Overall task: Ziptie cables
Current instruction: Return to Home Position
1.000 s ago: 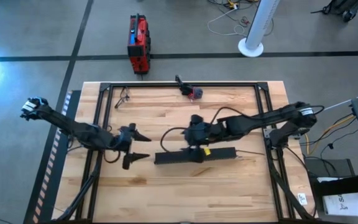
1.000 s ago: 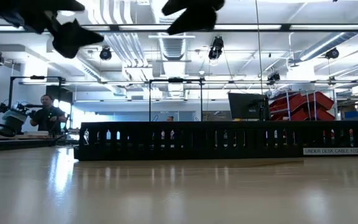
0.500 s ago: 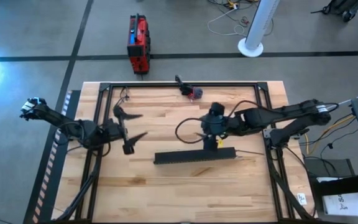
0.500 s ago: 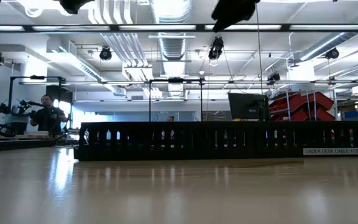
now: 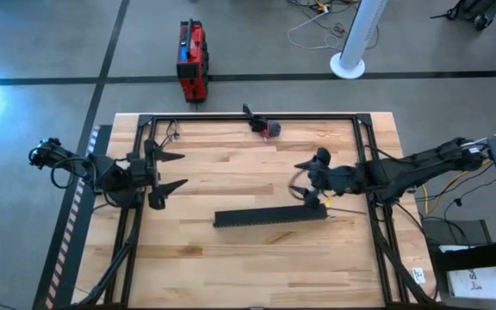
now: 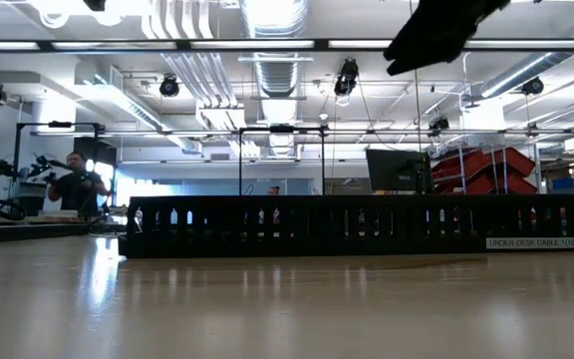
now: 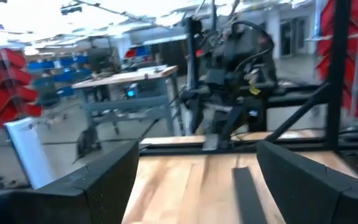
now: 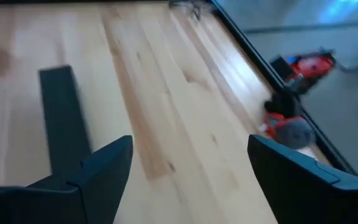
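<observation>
Wood made up the big table (image 5: 231, 267), and you had both arms above it. On the wood lay the long black duct (image 5: 269, 217). It was shut, and its long side ran left to right, a bit right of the middle.

Your right gripper (image 5: 304, 181) hung just on the far side of the duct's right end, close to it. Its two fingers were wide apart with nothing between them. Your left gripper (image 5: 184, 170) was well off to the left of the duct, over the left part of the table. It was spread wide too and held nothing. So the right arm was much the nearer one to the duct.

You could not see the cables in the duct. I think they were tucked inside the shut duct, but its lid hid them.

To go home, each arm only had to pull back to its own side, away from the duct. I think the right one needed more care, being so close to that end.
</observation>
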`<state>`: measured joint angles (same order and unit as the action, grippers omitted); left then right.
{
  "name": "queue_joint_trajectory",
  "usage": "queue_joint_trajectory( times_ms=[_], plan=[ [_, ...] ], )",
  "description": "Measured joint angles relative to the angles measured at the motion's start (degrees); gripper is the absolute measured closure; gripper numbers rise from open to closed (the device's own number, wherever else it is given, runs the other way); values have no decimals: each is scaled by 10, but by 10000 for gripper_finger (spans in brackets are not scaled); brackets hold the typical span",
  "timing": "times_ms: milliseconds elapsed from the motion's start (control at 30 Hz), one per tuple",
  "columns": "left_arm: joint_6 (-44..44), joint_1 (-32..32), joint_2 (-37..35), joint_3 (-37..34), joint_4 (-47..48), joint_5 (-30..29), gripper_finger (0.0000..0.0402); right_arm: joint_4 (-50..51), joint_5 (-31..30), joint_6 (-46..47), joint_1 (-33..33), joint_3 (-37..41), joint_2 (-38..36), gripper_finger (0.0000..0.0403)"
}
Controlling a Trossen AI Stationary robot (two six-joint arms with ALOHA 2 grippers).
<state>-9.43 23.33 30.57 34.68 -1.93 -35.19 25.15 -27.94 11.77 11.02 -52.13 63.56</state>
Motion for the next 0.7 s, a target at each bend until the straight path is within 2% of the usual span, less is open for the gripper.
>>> queue_joint_trajectory(
  times_ms=[100, 167, 300, 467, 567, 700],
  plan=[
    [12, 0, -24, -18, 4, 8, 90, -118, 22, -15, 11, 86, -50, 93],
    [21, -1, -42, -35, 6, 8, 90, -185, 57, -28, 14, 136, -78, 93],
    [25, -14, -72, -64, 8, 28, 90, -258, 121, -38, 14, 210, -135, 98],
    [39, -65, -98, -80, 4, 47, 90, -279, 132, -39, 14, 260, -224, 103],
    [58, -111, -102, -89, 0, 105, 90, -282, 137, -56, 14, 278, -281, 102],
    [97, -180, -100, -116, 1, 175, 90, -289, 186, -91, 15, 302, -348, 95]
  ],
)
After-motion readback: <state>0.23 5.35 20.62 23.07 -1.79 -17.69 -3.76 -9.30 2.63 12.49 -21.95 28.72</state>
